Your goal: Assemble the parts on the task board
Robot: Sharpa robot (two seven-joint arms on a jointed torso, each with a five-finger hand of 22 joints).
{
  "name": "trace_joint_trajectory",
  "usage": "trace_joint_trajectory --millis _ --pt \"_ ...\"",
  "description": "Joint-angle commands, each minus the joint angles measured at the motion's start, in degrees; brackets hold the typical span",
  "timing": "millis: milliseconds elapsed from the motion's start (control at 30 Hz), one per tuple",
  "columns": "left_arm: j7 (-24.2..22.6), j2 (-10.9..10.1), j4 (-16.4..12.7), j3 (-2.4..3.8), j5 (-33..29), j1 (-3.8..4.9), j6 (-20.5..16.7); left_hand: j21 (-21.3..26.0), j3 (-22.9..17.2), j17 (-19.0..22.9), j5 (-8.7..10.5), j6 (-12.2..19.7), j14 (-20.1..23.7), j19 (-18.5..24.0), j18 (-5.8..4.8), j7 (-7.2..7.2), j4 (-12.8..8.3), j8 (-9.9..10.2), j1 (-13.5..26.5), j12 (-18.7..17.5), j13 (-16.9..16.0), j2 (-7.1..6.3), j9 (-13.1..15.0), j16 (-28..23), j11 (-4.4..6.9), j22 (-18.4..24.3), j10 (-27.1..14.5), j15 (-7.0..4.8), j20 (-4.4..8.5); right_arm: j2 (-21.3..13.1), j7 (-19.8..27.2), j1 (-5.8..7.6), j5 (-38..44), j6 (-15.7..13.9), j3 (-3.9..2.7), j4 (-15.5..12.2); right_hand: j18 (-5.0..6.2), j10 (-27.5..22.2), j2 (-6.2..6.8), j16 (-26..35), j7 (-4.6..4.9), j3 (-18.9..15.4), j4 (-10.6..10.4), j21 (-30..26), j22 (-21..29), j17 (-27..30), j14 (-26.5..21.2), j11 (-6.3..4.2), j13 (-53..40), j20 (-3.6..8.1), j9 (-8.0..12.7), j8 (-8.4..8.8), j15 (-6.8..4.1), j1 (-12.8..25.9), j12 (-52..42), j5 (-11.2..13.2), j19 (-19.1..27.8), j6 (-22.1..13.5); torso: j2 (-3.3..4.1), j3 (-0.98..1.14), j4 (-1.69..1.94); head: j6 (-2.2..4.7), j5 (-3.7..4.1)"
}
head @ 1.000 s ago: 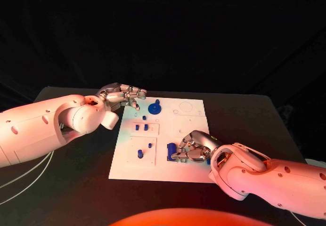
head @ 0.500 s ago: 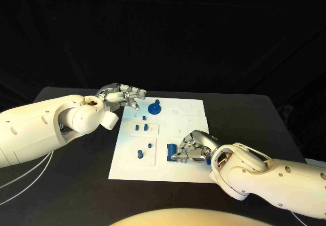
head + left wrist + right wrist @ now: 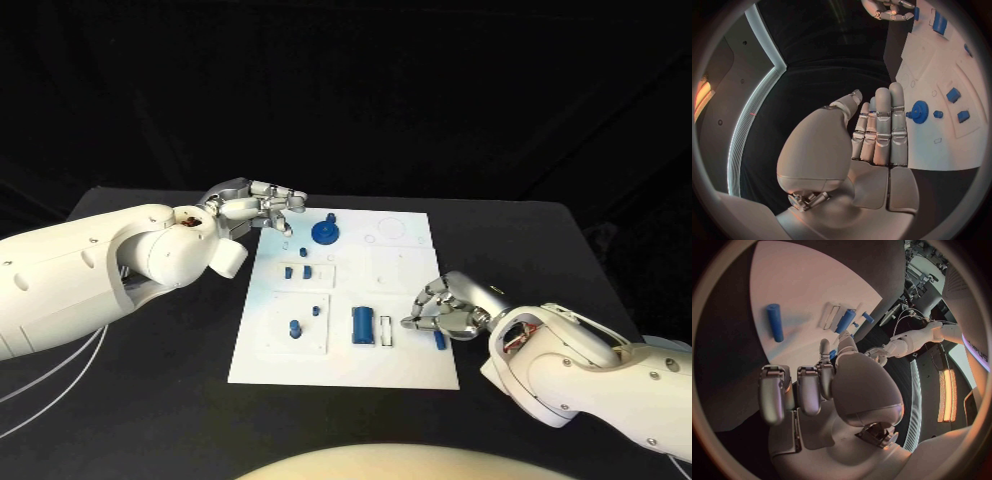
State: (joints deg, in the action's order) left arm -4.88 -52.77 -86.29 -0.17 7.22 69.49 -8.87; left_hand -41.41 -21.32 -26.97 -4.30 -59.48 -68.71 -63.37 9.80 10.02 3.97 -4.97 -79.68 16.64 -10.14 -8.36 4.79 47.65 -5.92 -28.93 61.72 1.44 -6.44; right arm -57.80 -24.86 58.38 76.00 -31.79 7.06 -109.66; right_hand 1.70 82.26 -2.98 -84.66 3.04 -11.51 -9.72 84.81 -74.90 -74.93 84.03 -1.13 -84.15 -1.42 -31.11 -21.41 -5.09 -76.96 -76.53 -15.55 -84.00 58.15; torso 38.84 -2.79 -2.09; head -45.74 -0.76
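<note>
A: Lower right of the head view, item one?
B: Right hand [image 3: 450, 312], at the task board's [image 3: 274, 360] right edge, low on the plate. Fingers curled inward, close together. A short blue cylinder [image 3: 438, 339] lies just below the hand, touching or nearly so; I cannot tell whether the fingers hold it. In the right wrist view the hand [image 3: 811, 385] has its fingers folded down, nothing plainly in them.

A: Item two, same level?
B: Blue cylinder, lying flat just left of the right hand, near the board's lower middle. Beside it, to the right, a pale empty slot [image 3: 385, 329].

A: Further left?
B: Two small blue parts [image 3: 297, 327] in a raised square panel, lower left of the board.

A: Centre of the frame?
B: Second panel, holding two short blue pegs [image 3: 299, 270] side by side.

A: Upper part of the board?
B: Blue gear [image 3: 329, 231] with a small peg just behind its rim, upper middle. In the left wrist view the gear [image 3: 918, 111] stands just beyond the fingertips [image 3: 896, 90], apart from them.

A: Last entry?
B: Left hand [image 3: 265, 206], upper left of the board, at its far corner. Fingers straight and held together, holding nothing.
</note>
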Motion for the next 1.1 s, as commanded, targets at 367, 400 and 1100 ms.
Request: trace_joint_trajectory --millis 367,400,1100 --pt "-1.2 -0.4 -1.25 -0.03 -0.31 0.01 0.06 0.33 0.29 0.08 -0.07 0.43 0.24 -0.23 0.76 0.09 0.0 0.08 -0.01 0.3 -0.08 0.43 -0.06 -0.04 -0.04 0.08 -0.42 -0.04 0.02 -6.11 -0.87 -0.01 6.84 2.38 0.16 -1.26 -0.62 -0.44 -0.46 0.34 0.51 0.28 0.49 0.16 -13.67 -5.07 3.96 0.43 5.5 -0.62 1.86 2.52 0.8 -2.02 1.99 -0.77 -3.92 0.25 -0.15 -0.13 -1.23 -0.28 0.85" --pt "-1.2 -0.4 -1.27 -0.03 -0.31 0.0 0.09 0.33 0.29 0.08 -0.07 0.43 0.24 -0.23 0.76 0.09 0.0 0.08 -0.01 0.3 -0.08 0.43 -0.06 -0.04 -0.04 0.08 -0.42 -0.04 0.02 -6.21 -1.38 -0.05 7.55 2.49 0.19 -1.17 -0.63 -0.46 -0.46 0.32 0.52 0.27 0.49 0.2 -13.68 -5.1 3.97 0.44 5.53 -0.64 1.93 2.61 0.81 -2.04 2.03 -0.8 -3.93 0.3 -0.14 -0.13 -1.16 -0.26 1.13" --pt "-0.89 -0.65 -1.34 -0.08 -0.31 -0.05 0.47 0.38 0.36 0.1 -0.06 0.42 0.24 -0.27 0.76 0.09 0.0 0.04 -0.03 0.36 -0.1 0.43 -0.06 -0.03 -0.04 0.12 -0.43 -0.04 0.02 -3.69 -6.59 -1.82 13.06 5.04 0.43 1.48 -0.71 -0.15 0.19 0.22 0.41 -0.58 -0.27 0.59 -13.79 -5.33 4.02 0.39 5.42 -0.74 3.01 3.61 0.81 -1.21 1.95 -1.22 -4.1 2.06 -0.14 -0.2 -0.94 -0.97 1.51"
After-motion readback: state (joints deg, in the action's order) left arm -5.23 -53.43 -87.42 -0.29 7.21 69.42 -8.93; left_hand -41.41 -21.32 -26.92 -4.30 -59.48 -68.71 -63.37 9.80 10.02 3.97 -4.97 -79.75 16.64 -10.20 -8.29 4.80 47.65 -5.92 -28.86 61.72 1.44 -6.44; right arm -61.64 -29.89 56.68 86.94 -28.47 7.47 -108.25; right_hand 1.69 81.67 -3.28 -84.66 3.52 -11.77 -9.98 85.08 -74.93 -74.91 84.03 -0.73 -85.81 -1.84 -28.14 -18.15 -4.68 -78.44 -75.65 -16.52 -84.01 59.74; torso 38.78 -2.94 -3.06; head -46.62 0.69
